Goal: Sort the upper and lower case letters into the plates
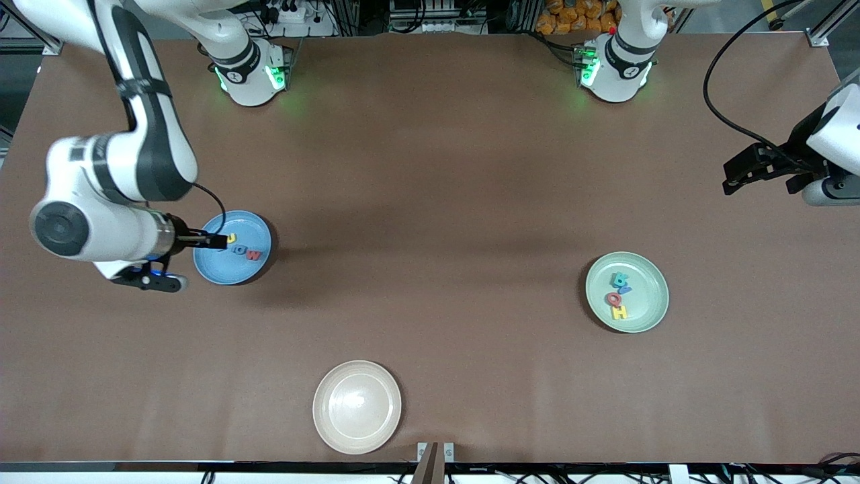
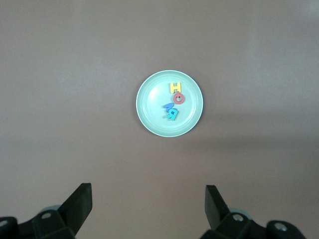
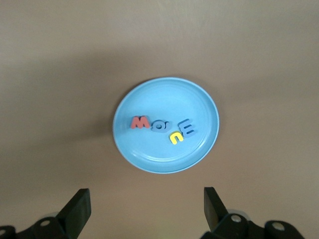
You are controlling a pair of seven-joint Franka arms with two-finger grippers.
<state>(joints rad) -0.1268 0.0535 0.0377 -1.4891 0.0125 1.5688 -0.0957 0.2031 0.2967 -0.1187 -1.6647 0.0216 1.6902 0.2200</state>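
Spanning everything, the brown table carries a round blue plate with four small letters beneath the empty, spread right gripper. Four more letters fill the mint-green plate, and a cream plate lies nearest the camera. The left gripper waits open above its table end.

Brown table carries three plates, well apart. Blue plate sits toward the right arm's end, mint green plate toward the left arm's end. Cream plate lies nearest the front camera, between the other two.
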